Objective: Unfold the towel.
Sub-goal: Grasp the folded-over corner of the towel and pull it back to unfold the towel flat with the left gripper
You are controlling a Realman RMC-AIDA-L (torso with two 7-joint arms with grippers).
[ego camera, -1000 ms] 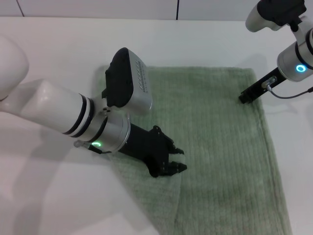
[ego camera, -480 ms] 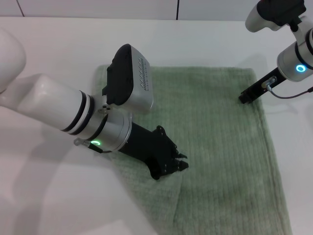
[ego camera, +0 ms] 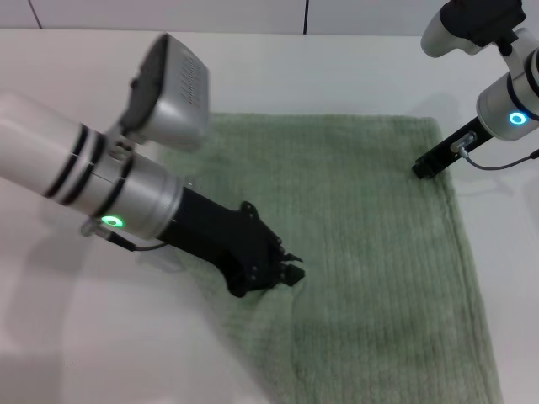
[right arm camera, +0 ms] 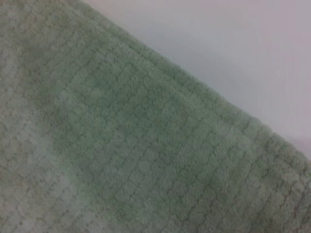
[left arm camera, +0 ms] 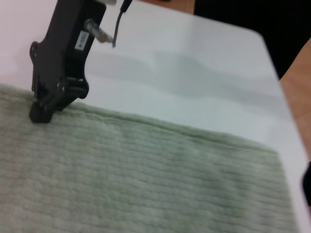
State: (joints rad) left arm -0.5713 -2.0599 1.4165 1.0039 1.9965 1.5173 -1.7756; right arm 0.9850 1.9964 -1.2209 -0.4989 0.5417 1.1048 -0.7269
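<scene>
The sage-green towel [ego camera: 379, 252] lies flat on the white table [ego camera: 337, 67], with a crease running toward its near left corner. My left gripper [ego camera: 292, 268] is raised over the towel's left part, its black fingers pinched together on the cloth. My right gripper [ego camera: 421, 171] stands at the towel's far right edge with its fingers together on the hem. It also shows in the left wrist view [left arm camera: 40, 114], its tip touching the hem. The towel's ribbed cloth [left arm camera: 146, 179] fills the lower part of that view. The right wrist view shows only the towel [right arm camera: 121, 145] and bare table.
The table's edge [left arm camera: 272, 48] shows beyond the towel in the left wrist view, with dark floor past it. A cable [ego camera: 505, 160] hangs from my right wrist. White table surface surrounds the towel on the left and far sides.
My left gripper has moved left and slightly away from me across the towel, and its wrist has turned. The towel's crease has shifted left with it. The right arm has not moved.
</scene>
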